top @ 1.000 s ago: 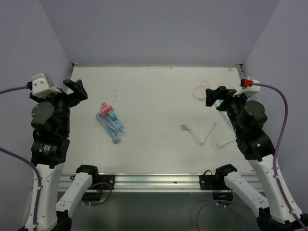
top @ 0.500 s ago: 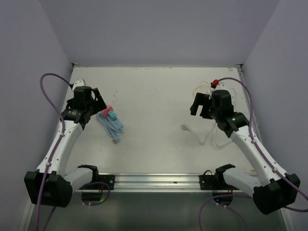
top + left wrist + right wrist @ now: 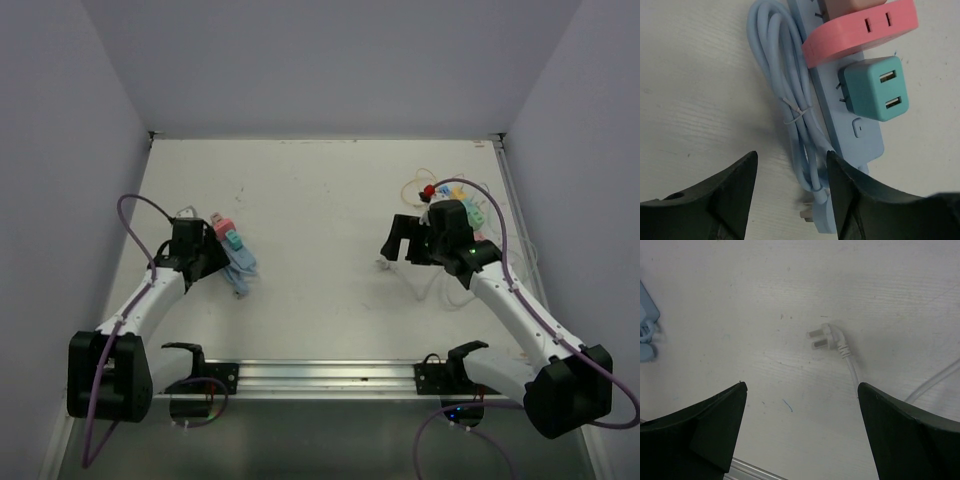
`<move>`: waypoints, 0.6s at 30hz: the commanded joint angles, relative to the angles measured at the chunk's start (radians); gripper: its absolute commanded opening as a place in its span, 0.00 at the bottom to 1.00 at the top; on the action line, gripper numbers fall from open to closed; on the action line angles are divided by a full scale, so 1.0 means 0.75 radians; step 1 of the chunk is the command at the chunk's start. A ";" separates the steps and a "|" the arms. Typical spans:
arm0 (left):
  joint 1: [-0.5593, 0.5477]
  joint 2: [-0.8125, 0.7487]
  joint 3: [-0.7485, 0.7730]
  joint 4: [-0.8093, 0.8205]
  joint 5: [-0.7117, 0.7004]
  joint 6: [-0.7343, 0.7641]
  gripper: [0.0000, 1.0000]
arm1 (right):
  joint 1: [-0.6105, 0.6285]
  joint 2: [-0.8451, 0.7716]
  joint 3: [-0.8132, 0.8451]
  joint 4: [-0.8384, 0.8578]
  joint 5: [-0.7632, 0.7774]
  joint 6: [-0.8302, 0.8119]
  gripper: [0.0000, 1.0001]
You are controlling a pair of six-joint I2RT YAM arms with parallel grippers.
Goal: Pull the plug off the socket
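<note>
Left wrist alone shows prongs of the teal plug [image 3: 874, 95] at the socket [image 3: 860, 140]; left end effector [image 3: 791, 156] and right end effector [image 3: 802, 385] gape.

No legible text, brand, number or label in any view. Blue power strip [image 3: 860, 142]: no print readable. Teal USB adapter [image 3: 875, 90] and pink adapter [image 3: 860, 30] on strip: plain faces, slots only. Loose white plug [image 3: 827, 337]: no marking readable.
</note>
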 commanded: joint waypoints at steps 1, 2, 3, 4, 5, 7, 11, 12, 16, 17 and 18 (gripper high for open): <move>0.009 -0.081 -0.096 0.268 0.032 -0.056 0.60 | -0.004 -0.010 -0.015 0.093 -0.114 0.011 0.96; 0.009 -0.081 -0.122 0.293 0.026 -0.068 0.57 | -0.004 -0.006 -0.017 0.101 -0.126 0.009 0.96; 0.009 -0.068 -0.131 0.334 0.012 -0.095 0.56 | -0.004 -0.004 -0.021 0.107 -0.144 0.009 0.95; 0.009 -0.062 -0.143 0.358 0.008 -0.111 0.56 | -0.004 0.004 -0.021 0.113 -0.153 0.011 0.95; 0.011 -0.052 -0.151 0.387 0.006 -0.146 0.55 | -0.002 0.004 -0.023 0.117 -0.159 0.011 0.95; 0.011 -0.044 -0.184 0.465 0.000 -0.176 0.55 | -0.004 0.010 -0.025 0.123 -0.175 0.011 0.94; 0.011 -0.040 -0.229 0.610 -0.035 -0.228 0.55 | -0.002 -0.004 -0.023 0.119 -0.186 0.007 0.94; 0.011 -0.028 -0.235 0.637 -0.043 -0.232 0.55 | -0.002 -0.008 -0.023 0.113 -0.184 -0.001 0.94; 0.011 0.048 -0.233 0.641 -0.054 -0.224 0.51 | -0.002 -0.022 -0.029 0.111 -0.179 -0.003 0.94; 0.011 0.064 -0.235 0.649 -0.042 -0.207 0.48 | -0.002 -0.022 -0.031 0.115 -0.188 -0.005 0.94; 0.011 0.089 -0.239 0.665 -0.039 -0.197 0.47 | -0.002 -0.020 -0.031 0.121 -0.196 -0.005 0.94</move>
